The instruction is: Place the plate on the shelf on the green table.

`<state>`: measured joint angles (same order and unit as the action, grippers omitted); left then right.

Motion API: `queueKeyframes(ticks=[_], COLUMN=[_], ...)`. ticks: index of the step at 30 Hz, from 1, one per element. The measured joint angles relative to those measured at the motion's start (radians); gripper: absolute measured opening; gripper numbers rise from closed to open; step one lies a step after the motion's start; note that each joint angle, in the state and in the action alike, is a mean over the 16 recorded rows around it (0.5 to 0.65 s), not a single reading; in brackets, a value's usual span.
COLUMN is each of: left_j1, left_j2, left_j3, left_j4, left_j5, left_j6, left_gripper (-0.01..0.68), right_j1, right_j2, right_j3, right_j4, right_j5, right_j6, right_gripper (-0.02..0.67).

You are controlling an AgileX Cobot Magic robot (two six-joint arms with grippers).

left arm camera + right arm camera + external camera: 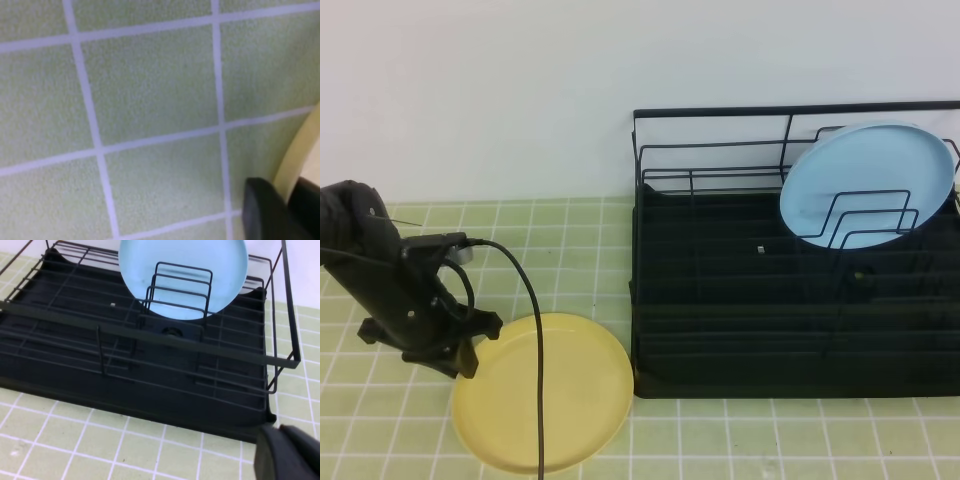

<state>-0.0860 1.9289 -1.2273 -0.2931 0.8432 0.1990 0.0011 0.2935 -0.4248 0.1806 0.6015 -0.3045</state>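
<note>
Plate (555,395) aside, the biggest thing is the shelf (790,300), filling the right of the high view on the green table (570,250), a blue plate (868,180) propped upright in its dividers. The yellow plate lies flat at lower left, beside the shelf. The left gripper (460,350) sits at its left rim, apparently to pinch the edge; whether the fingers (265,212) grip cannot be told. The right gripper (287,455) shows only a dark tip, state unclear.

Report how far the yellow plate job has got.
Done: nothing stored yet. The yellow plate lies flat on the green table, left of the rack. In hand: the left tool is down at the plate's left rim, a finger beside the edge; whether it has gripped cannot be told. Left: lift, carry right and slot it into the rack, where only the blue plate stands.
</note>
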Motion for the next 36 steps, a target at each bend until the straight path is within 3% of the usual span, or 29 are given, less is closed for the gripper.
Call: queueKeyframes(ticks=[9,19,28,36], left_j1=[0.001,0.004,0.004,-0.027], left_j2=[-0.006,-0.100,-0.278,-0.415], left_j3=[-0.044,-0.201,-0.358,-0.430], left_j4=[0.016,0.047,0.005,-0.233], left_j5=[0.058,0.177,0.230,0.226], left_j6=[0.022,0.036,0.068,0.171], left_gripper=[0.013,0.001,0.002,0.002], right_j1=[0.000,0.000,0.000,0.000], right_j2=[0.000,0.000,0.000,0.000], right_j3=[0.000,0.000,0.000,0.000], right_j4=[0.033,0.228,0.520,0.955], right_j5=[-0.034,-0.100,-0.134,-0.173], right_j6=[0.000,-0.002,-0.050,-0.289], right_gripper=[-0.003,-0.003,-0.004,-0.003])
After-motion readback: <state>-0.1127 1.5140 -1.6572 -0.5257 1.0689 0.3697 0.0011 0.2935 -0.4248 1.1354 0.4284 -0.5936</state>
